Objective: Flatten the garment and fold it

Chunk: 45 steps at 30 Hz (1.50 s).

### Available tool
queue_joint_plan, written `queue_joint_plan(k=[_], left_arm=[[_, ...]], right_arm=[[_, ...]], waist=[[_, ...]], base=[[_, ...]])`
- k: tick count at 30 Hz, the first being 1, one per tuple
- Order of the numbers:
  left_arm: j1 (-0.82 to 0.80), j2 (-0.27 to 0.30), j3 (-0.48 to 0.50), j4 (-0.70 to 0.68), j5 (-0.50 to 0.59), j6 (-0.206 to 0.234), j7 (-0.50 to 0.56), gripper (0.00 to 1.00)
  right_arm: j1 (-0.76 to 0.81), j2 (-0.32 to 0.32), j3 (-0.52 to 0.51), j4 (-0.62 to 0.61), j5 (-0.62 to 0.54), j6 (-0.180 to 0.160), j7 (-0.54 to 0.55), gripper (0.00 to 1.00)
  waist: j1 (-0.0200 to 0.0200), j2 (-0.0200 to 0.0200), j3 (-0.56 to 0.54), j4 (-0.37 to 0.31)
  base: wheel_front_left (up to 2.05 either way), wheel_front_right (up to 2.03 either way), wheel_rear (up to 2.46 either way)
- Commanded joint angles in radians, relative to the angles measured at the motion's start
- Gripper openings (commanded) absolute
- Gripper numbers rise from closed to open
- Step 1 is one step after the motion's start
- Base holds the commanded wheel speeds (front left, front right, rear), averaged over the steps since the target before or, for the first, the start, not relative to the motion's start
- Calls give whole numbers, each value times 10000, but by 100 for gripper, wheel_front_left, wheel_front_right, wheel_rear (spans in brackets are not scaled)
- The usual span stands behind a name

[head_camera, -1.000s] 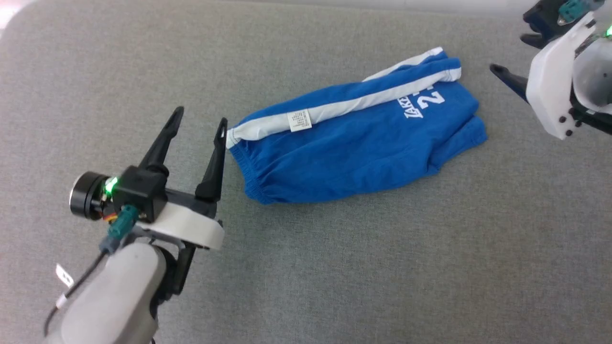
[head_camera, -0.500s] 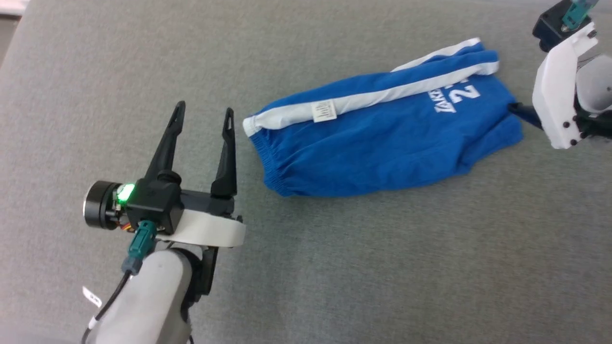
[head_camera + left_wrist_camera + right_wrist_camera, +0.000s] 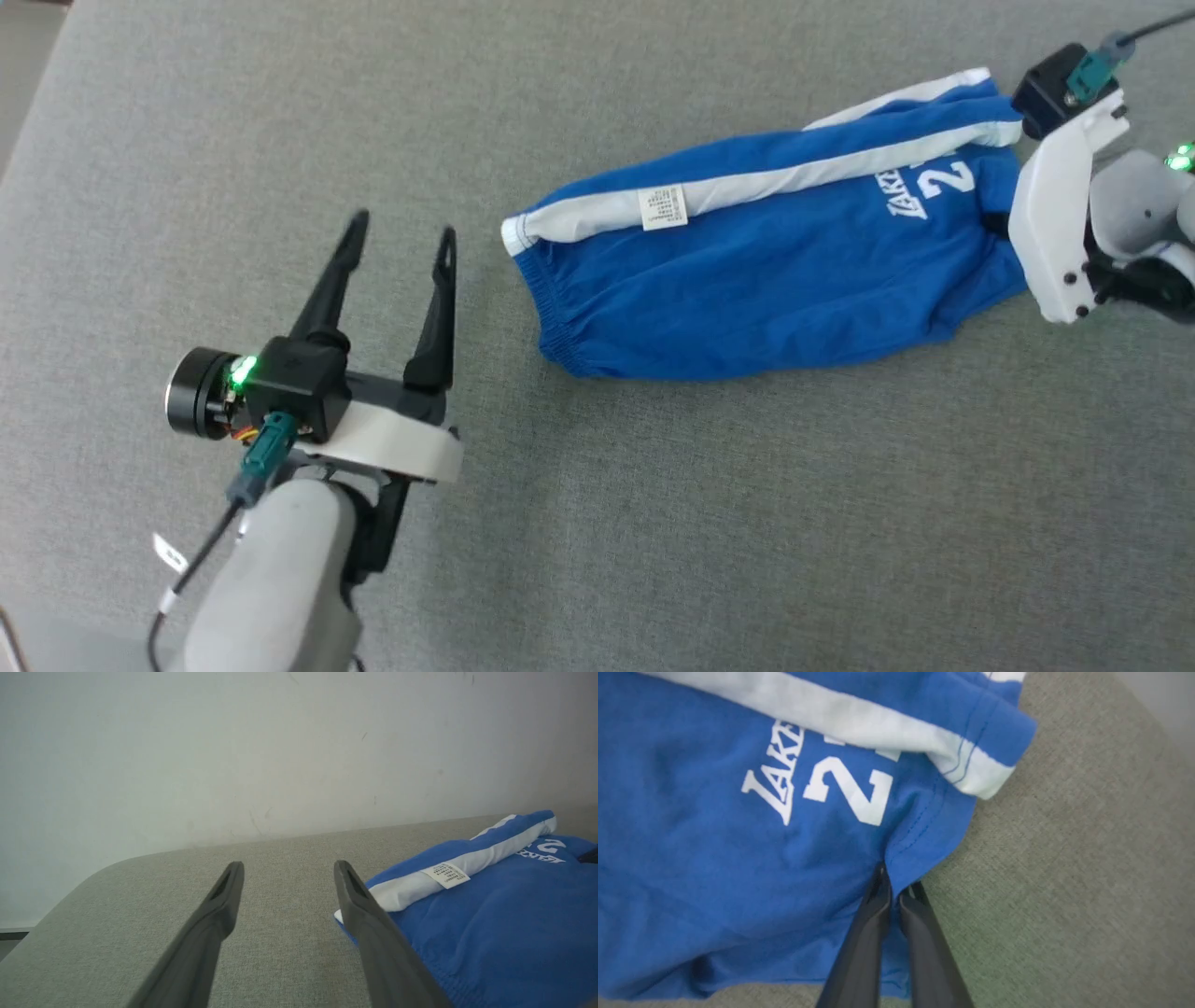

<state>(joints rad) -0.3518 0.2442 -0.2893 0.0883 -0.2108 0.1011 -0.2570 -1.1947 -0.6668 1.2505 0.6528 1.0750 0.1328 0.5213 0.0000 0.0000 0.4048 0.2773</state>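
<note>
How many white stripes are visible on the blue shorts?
2. On the blue shorts, one long stripe runs along their whole length; a second stripe shows at the far edge. Others may be hidden underneath.

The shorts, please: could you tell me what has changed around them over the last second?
The right hand came down from above and closed on the shorts at a leg hem. The gap between the shorts and the left hand widened. The left hand stayed open, off the cloth.
</note>
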Motion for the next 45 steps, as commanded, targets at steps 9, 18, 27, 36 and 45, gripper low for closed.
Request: queue_joint_plan(k=[9, 18, 27, 36, 45], left_arm=[[-1543, 1295, -779, 734, -915, -2097, 2820, 100], [-3074, 2229, -2818, 817, -4512, -2314, 7363, 100], [-4197, 2399, -4262, 2294, -6108, -2316, 9441, 100], [-4520, 2218, -5987, 3647, -6222, -2317, 9824, 100], [-4843, 2528, -6475, 3538, -7238, -2318, 8460, 0]], right_arm=[[832, -166, 271, -656, -126, -21, -1040, 0], [910, -3, 290, -879, -280, -21, -1463, 0], [638, 337, 295, -782, -640, -21, -1490, 0], [565, 678, 297, -752, -871, -21, -1428, 0], [674, 607, 297, -890, -751, -21, -2268, 0]], waist=[[0, 0, -1227, -396], [0, 0, -1283, -696], [0, 0, -887, -1109], [0, 0, -674, -1487], [0, 0, -1196, -1657]], base=[[0, 0, 0], [0, 0, 0], [0, 0, 0], [0, 0, 0], [0, 0, 0]])
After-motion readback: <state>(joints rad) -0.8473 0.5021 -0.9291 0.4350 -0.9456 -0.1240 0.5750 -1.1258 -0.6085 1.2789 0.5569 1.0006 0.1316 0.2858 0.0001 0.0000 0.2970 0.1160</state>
